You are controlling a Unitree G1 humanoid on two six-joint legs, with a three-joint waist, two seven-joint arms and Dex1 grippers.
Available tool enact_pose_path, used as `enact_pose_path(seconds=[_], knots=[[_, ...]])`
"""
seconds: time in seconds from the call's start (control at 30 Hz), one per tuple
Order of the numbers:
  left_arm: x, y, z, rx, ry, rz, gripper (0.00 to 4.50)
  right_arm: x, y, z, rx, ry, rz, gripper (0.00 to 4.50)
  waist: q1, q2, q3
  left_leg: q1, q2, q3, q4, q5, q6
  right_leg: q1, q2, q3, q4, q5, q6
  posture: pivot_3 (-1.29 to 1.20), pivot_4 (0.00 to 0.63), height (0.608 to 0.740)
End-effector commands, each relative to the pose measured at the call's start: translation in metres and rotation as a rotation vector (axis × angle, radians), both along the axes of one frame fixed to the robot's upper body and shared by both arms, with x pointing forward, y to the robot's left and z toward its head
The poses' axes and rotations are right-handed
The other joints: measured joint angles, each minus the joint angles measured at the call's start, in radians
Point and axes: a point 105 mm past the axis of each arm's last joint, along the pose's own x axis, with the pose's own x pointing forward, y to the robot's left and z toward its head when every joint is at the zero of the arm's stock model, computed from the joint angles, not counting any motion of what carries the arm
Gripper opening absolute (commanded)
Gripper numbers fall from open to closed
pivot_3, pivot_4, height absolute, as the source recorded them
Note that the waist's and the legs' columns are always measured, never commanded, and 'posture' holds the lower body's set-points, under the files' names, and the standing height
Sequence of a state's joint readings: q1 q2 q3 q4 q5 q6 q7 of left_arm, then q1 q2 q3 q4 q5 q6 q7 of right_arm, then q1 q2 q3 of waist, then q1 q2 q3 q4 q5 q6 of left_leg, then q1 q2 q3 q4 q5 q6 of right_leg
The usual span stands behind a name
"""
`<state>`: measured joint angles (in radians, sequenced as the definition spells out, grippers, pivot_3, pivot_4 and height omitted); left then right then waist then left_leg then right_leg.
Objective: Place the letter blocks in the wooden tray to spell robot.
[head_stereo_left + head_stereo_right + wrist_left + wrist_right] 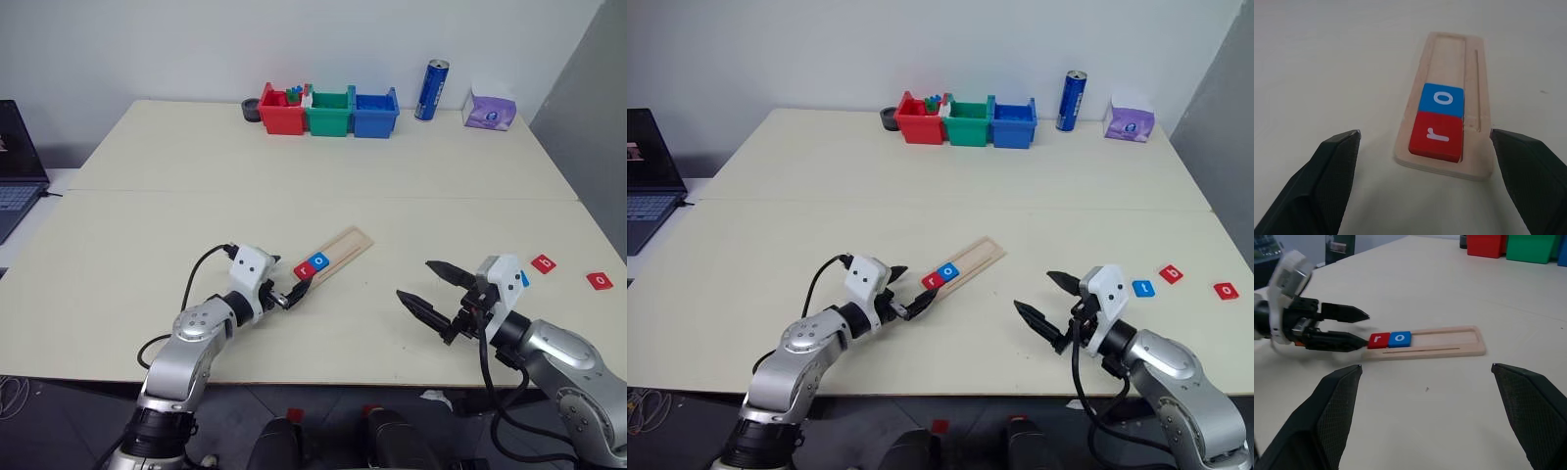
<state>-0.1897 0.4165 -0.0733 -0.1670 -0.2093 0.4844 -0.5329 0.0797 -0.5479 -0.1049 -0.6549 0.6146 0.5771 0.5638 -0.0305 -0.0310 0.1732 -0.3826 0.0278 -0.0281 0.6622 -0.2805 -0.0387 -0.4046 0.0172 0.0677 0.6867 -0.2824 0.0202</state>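
Note:
The wooden tray (345,244) lies slantwise at mid-table. A red "r" block (1436,135) sits at its near end, with a blue "o" block (1442,99) touching it just behind. My left gripper (909,288) is open at that end, one finger to each side of the tray's tip, holding nothing. My right gripper (414,279) hangs open and empty to the right of the tray, pointing toward it. On the table at the right lie a blue "t" block (1142,288), a red "b" block (544,263) and a red "o" block (599,281).
Red (282,116), green (329,116) and blue (375,116) bins stand in a row at the far edge. A blue can (431,90) and a purple tissue pack (490,110) stand to their right. A laptop (15,166) sits off the table's left side.

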Motion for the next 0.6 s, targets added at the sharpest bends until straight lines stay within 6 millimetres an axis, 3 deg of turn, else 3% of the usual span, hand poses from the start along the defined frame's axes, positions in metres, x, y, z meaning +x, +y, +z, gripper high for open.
enact_pose_path(seconds=[0.03,0.6], knots=[[0.003,-0.007,0.000,0.041,0.011,-0.032,4.48,-0.007,0.001,0.011,0.003,-0.047,0.010,4.50,0.000,0.000,0.000,0.000,0.000,0.000,0.000,0.000,0.000,0.000,0.000,0.000,0.000,0.000,0.000,0.00,0.150,0.740],[0.010,-0.018,0.012,0.042,-0.013,-0.092,4.48,-0.025,-0.001,0.007,-0.007,-0.028,0.043,4.50,0.002,0.000,0.000,-0.001,0.001,0.000,0.000,0.000,0.000,0.000,-0.001,0.000,-0.003,0.001,0.001,0.00,0.150,0.740]])
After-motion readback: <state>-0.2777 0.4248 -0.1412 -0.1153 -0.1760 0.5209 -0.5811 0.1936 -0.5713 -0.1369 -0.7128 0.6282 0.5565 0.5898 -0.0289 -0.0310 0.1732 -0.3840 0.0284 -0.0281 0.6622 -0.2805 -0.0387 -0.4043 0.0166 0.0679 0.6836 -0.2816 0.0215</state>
